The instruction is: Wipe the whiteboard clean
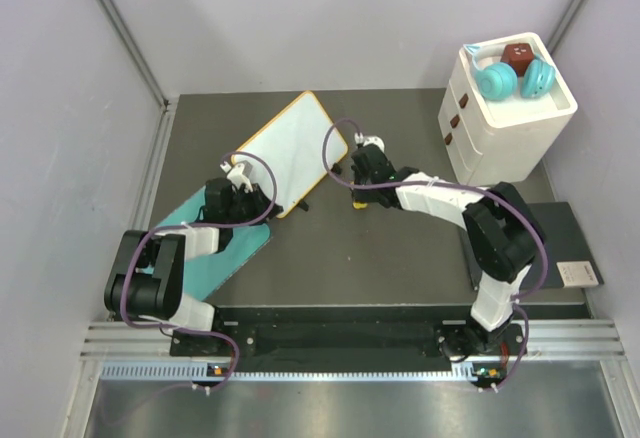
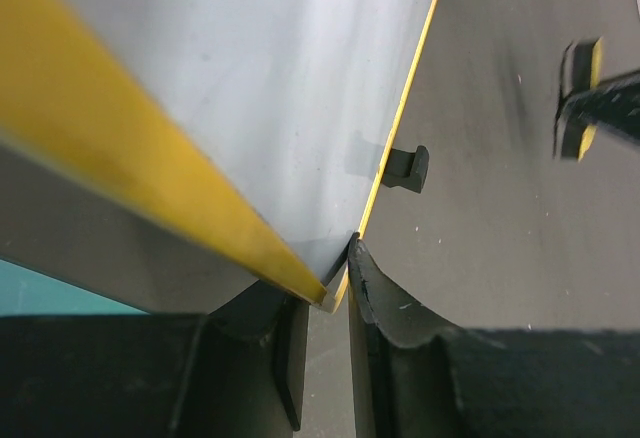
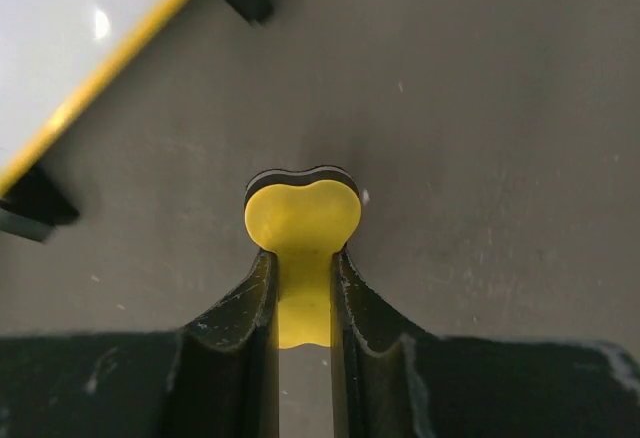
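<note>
The whiteboard (image 1: 290, 148) has a yellow-orange rim and shows no writing; it stands tilted left of centre, black feet (image 2: 408, 167) on its right edge. My left gripper (image 1: 243, 180) is shut on its near corner, and the left wrist view shows that corner (image 2: 330, 293) pinched between the fingers (image 2: 335, 278). My right gripper (image 1: 360, 183) hangs just right of the board, shut on a yellow eraser (image 3: 302, 220) with a black felt layer. The eraser (image 2: 580, 98) is apart from the board, over the dark table. A board edge (image 3: 70, 28) shows at the right wrist view's upper left.
A white drawer unit (image 1: 505, 123) stands at the back right with teal headphones (image 1: 497, 80) and a brown cube (image 1: 517, 56) on top. A teal mat (image 1: 215, 253) lies under the left arm. A dark grey notebook (image 1: 560, 243) lies by the right arm.
</note>
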